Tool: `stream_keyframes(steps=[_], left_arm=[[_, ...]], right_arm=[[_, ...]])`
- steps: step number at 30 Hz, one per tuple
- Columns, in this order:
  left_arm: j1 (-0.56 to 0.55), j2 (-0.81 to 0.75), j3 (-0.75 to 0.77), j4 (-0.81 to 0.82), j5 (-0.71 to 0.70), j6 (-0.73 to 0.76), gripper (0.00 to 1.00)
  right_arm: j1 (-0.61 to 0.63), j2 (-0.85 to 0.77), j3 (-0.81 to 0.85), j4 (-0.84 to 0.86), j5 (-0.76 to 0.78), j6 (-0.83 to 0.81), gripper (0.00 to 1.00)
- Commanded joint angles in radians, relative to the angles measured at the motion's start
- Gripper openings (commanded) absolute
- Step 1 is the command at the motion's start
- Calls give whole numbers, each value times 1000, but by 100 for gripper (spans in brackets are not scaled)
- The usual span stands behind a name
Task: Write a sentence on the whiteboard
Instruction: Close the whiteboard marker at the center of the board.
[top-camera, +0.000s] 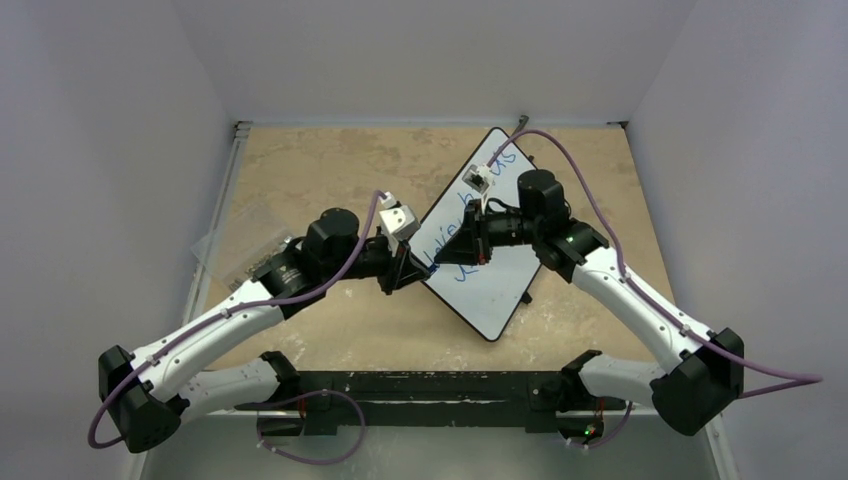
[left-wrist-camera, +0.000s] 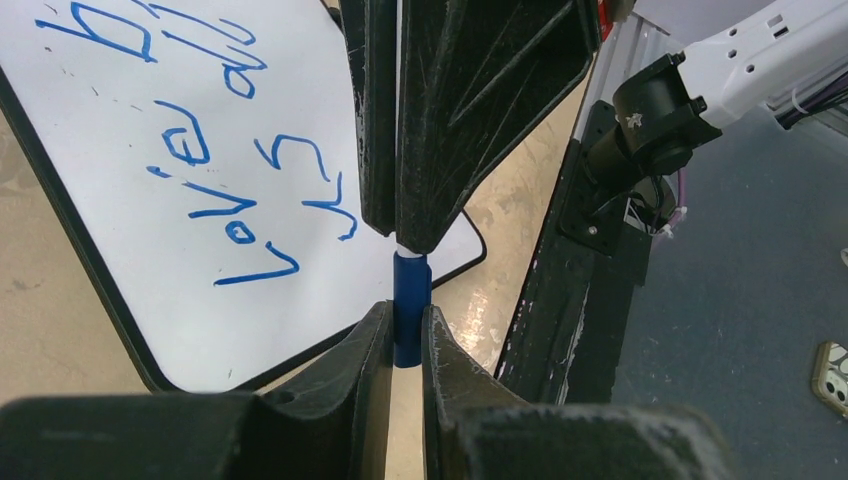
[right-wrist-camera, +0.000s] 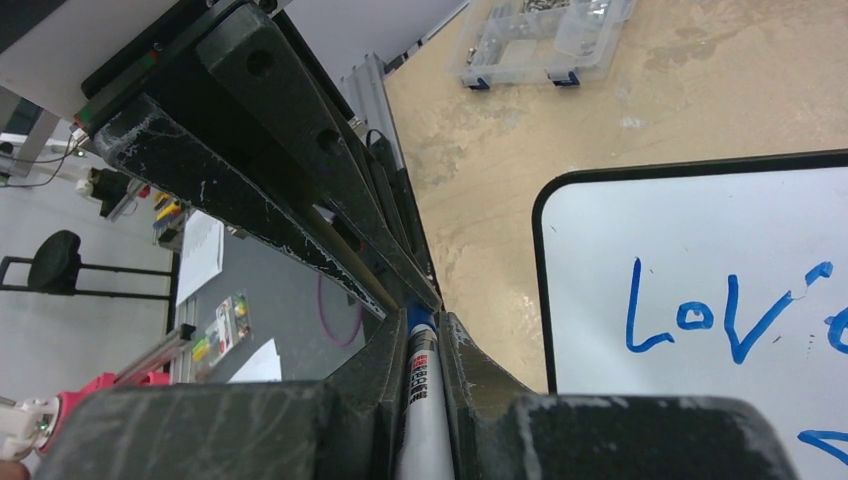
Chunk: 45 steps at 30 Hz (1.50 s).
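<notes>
The whiteboard (top-camera: 495, 290) lies at a slant right of the table's middle. It carries the sentence (top-camera: 462, 222) in blue marker in two lines; "Love" (left-wrist-camera: 255, 275) and "us" read in the left wrist view, "Lov" (right-wrist-camera: 632, 310) in the right wrist view. Both grippers meet tip to tip over the board's left edge. My right gripper (right-wrist-camera: 425, 320) is shut on a white marker (right-wrist-camera: 420, 400). My left gripper (left-wrist-camera: 405, 310) is shut on the marker's blue cap (left-wrist-camera: 410, 300), which sits on the marker's end. In the top view the left gripper (top-camera: 400, 278) and right gripper (top-camera: 470, 245) hide the marker.
A clear plastic box (top-camera: 235, 240) lies at the table's left edge, also seen as the clear box (right-wrist-camera: 540, 35) in the right wrist view. White walls close in the tan table (top-camera: 330, 170). The black base rail (top-camera: 420, 385) runs along the near edge.
</notes>
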Motion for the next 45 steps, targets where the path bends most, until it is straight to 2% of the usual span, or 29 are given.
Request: stream_keyframes(steps=[1, 7, 13, 21, 28, 33, 43, 44, 45], left_arm=[[-4, -2, 64, 75, 13, 24, 0], [-5, 3, 81, 83, -32, 25, 0], [-4, 19, 113, 101, -61, 38, 0], [-14, 25, 141, 149, -132, 49, 0], [-43, 30, 171, 173, -173, 82, 0], [-84, 14, 167, 201, -263, 119, 0], [-95, -29, 155, 135, -358, 102, 0], [-95, -34, 153, 117, -363, 99, 1], [-95, -41, 152, 93, -364, 99, 6]], right_arm=[[22, 7, 27, -29, -21, -22, 0], [40, 14, 25, -24, 6, 30, 0], [84, 12, 35, -42, 122, 143, 0], [145, 23, 40, -30, 201, 315, 0], [221, 65, 72, -20, 277, 433, 0], [247, 87, 84, -2, 312, 495, 0], [262, 129, 124, -6, 361, 458, 0], [262, 132, 129, -9, 360, 451, 0], [262, 134, 134, -15, 360, 443, 0]])
